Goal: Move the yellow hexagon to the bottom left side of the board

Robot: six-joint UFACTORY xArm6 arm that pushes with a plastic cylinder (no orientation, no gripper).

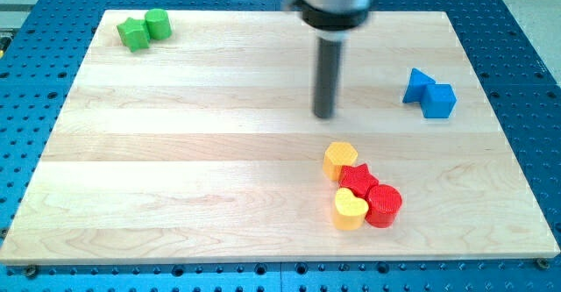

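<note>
The yellow hexagon lies right of the board's middle, in the lower half. It touches a red star just below and right of it. A yellow heart and a red cylinder sit below the star in one cluster. My tip stands on the board above the yellow hexagon, slightly to its left, with a clear gap between them.
A green star and a green cylinder sit together at the top left corner. Two blue blocks sit together at the right side. The wooden board lies on a blue perforated table.
</note>
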